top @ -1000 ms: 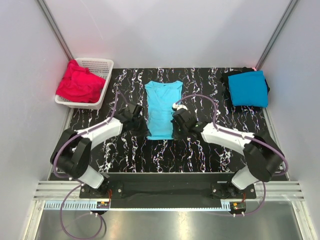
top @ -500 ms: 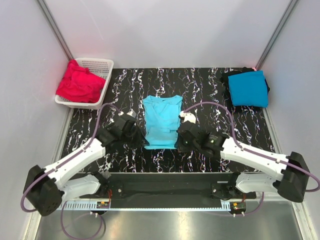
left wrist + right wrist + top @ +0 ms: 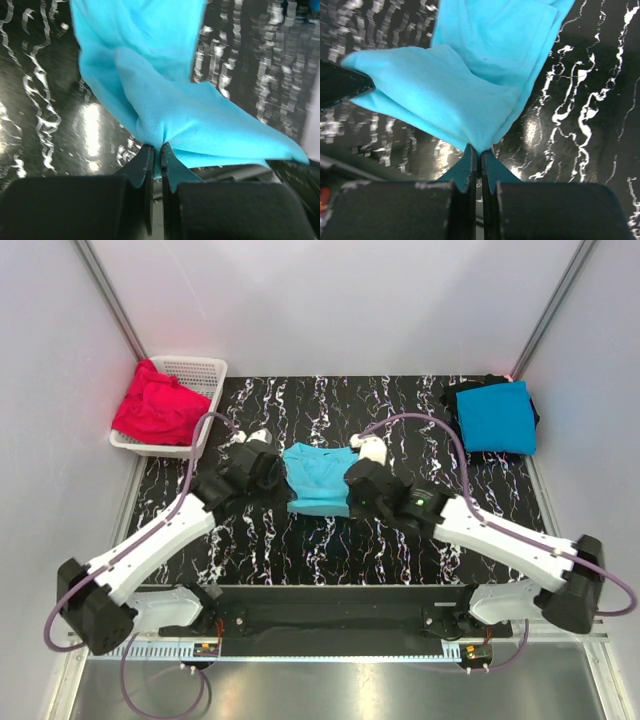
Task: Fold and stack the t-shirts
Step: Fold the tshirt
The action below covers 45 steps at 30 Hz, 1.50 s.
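Note:
The light turquoise t-shirt [image 3: 318, 478] lies mid-table, its near half lifted and doubled back over the far half. My left gripper [image 3: 282, 472] is shut on its left corner; the left wrist view shows the cloth [image 3: 165, 100] pinched between the fingers. My right gripper [image 3: 352, 480] is shut on the right corner; the right wrist view shows the shirt [image 3: 470, 95] bunched at the fingertips. A deeper blue t-shirt [image 3: 497, 416] lies folded at the far right on a black t-shirt [image 3: 455, 396]. Red t-shirts [image 3: 158, 408] fill the basket.
The white lattice basket [image 3: 205, 375] stands at the far left corner of the black marbled table [image 3: 400, 540]. Grey walls close in left, right and back. A metal rail runs along the near edge by the arm bases.
Both grippers have carried the shirt's near edge away from the bases, toward the collar. The shirt has gone from long and flat to about half its length.

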Each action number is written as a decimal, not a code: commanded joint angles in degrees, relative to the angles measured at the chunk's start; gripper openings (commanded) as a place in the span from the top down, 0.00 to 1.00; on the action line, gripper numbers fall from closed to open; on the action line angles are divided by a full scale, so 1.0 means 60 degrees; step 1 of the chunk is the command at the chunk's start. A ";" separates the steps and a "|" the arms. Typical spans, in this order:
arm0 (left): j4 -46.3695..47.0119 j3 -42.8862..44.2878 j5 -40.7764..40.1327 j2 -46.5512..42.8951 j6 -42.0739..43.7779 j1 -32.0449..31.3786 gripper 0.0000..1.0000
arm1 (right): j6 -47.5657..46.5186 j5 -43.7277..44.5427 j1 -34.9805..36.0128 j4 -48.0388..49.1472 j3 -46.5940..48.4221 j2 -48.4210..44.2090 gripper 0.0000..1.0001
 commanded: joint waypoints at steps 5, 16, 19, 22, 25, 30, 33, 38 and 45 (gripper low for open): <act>-0.0538 0.1183 -0.1544 0.2301 0.0690 0.0348 1.00 | -0.1261 0.0778 -0.0919 0.0485 0.0346 0.1921 1.00; -0.0230 0.3454 -0.1046 0.5305 0.1363 0.1563 1.00 | -0.2783 -0.0846 -0.3366 0.2407 0.1458 0.4481 1.00; -0.0084 0.4491 -0.0871 0.6549 0.1641 0.1725 0.98 | -0.3106 -0.1388 -0.3733 0.2788 0.2248 0.5725 1.00; 0.0019 0.5691 -0.0696 0.7867 0.1875 0.1944 0.92 | -0.3370 -0.1872 -0.4025 0.3110 0.3156 0.6897 0.99; 0.0135 0.6485 -0.0636 0.9156 0.1906 0.2295 0.66 | -0.3590 -0.1932 -0.4260 0.3096 0.4182 0.7868 0.76; 0.1775 0.5786 -0.1206 0.8956 0.1892 0.2779 0.37 | -0.3562 -0.1947 -0.4627 0.3082 0.5077 0.8265 0.62; 0.2463 0.5405 -0.1265 0.8663 0.1789 0.3043 0.36 | -0.3547 -0.1948 -0.4759 0.3067 0.5268 0.8192 0.61; 0.3503 0.4717 -0.1428 0.7814 0.2022 0.3058 0.35 | -0.3620 -0.1889 -0.4803 0.3067 0.5225 0.7929 0.62; 0.4677 0.3412 -0.0157 0.6495 0.2066 0.3044 0.35 | -0.3196 -0.2547 -0.4788 0.3053 0.4303 0.7110 0.68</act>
